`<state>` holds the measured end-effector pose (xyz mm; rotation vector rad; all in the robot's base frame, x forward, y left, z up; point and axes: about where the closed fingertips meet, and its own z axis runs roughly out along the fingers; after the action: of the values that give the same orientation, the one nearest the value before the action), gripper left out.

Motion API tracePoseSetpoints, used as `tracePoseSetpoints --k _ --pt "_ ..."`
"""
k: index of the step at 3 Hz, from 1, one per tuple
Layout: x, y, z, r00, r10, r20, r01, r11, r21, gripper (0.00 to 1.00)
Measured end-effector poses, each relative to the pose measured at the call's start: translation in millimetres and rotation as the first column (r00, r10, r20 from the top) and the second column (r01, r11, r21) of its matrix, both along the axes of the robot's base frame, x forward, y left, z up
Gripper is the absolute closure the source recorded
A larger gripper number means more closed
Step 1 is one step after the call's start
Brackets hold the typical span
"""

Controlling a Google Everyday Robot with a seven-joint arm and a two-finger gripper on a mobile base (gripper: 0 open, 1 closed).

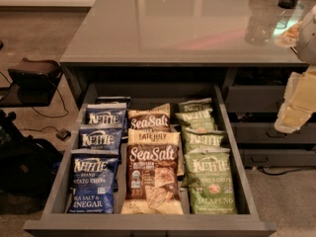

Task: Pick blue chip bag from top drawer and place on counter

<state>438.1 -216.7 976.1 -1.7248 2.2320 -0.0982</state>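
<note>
Lying face up at the front of the left row in the open top drawer (148, 227), the nearest blue chip bag (92, 184) has its long axis front to back, top edge pointing away; the space above it is open; two more blue bags (100, 139) overlap behind; brown Sea Salt bags (152, 174) press its right side; green Jalapeno bags (210, 184) fill the right row; beyond spreads the glossy grey surface (173, 28); the tool (296, 102) hangs right of the drawer, wide open.
</note>
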Motion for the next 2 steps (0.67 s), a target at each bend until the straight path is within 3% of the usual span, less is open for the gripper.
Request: tracePoseSetpoints --k 1,2 --pt "0 0 0 1.0000 0.000 0.000 0.000 1.000 0.000 0.00" --pt "-11 25 -16 0.9964 0.085 -0.003 -0.085 0.996 0.009 0.00"
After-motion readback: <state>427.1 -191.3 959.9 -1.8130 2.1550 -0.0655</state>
